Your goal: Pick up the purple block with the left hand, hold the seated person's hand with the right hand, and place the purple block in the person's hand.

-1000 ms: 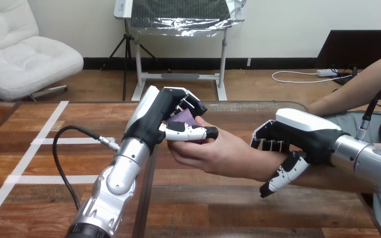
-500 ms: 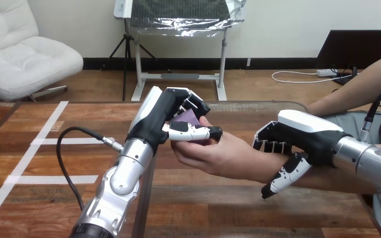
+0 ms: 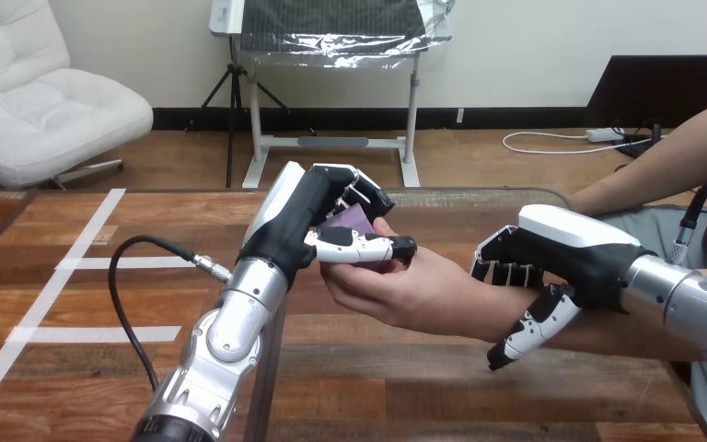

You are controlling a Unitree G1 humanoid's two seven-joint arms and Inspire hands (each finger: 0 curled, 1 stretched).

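Left hand [image 3: 295,221] has drifted a touch toward the view's right since a second ago. The person's hand [image 3: 419,293] below it has gone the same way, and so has my right hand [image 3: 566,244], slightly.

Left hand: fingers curled over the top of the purple block [image 3: 348,221], thumb laid across its near face. The block is clamped between them, with just a sliver of purple showing. It sits above the worktop, right against the fingers and palm edge of the person's hand, which is cupped beneath it. Whether the block's weight rests on that hand I cannot tell.

Right hand: fingers bent down over the top of the person's wrist [image 3: 492,308], thumb angled down on the near side, not gripping it.

My left forearm [image 3: 230,327] rises from the bottom edge. White tape lines [image 3: 64,262] cross the wooden worktop [image 3: 405,391] at the far left, well apart from both hands.
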